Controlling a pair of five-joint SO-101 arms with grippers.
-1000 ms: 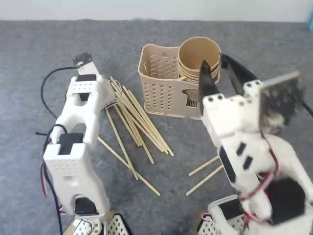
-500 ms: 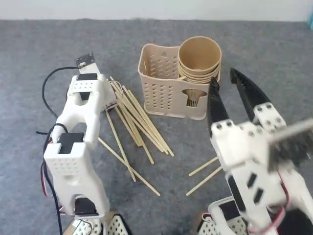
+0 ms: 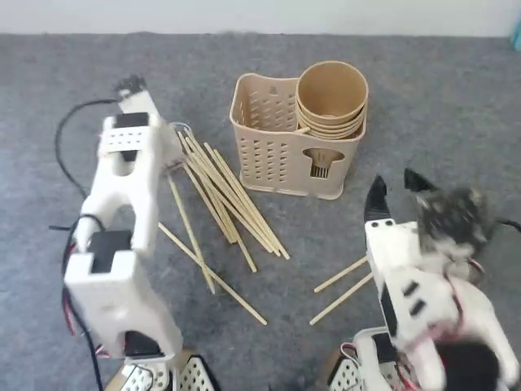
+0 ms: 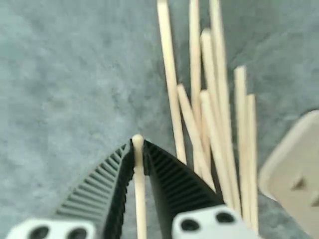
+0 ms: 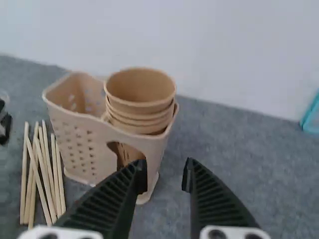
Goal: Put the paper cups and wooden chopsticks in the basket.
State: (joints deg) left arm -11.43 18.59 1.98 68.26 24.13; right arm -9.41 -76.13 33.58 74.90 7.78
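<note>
Pale, slender wooden chopsticks (image 3: 228, 195) are lying fanned in a loose heap on the grey carpet (image 3: 456, 98), just beside the beige perforated basket (image 3: 269, 155), which is holding a stack of tan paper cups (image 3: 332, 94). The left gripper (image 4: 138, 147) is pinching one stick (image 4: 139, 189) between nearly closed jaws at the heap's edge. The right gripper (image 5: 164, 174) is hovering before the basket, jaws slightly parted, gripping nothing, with a stray pair (image 3: 342, 285) lying near it.
</note>
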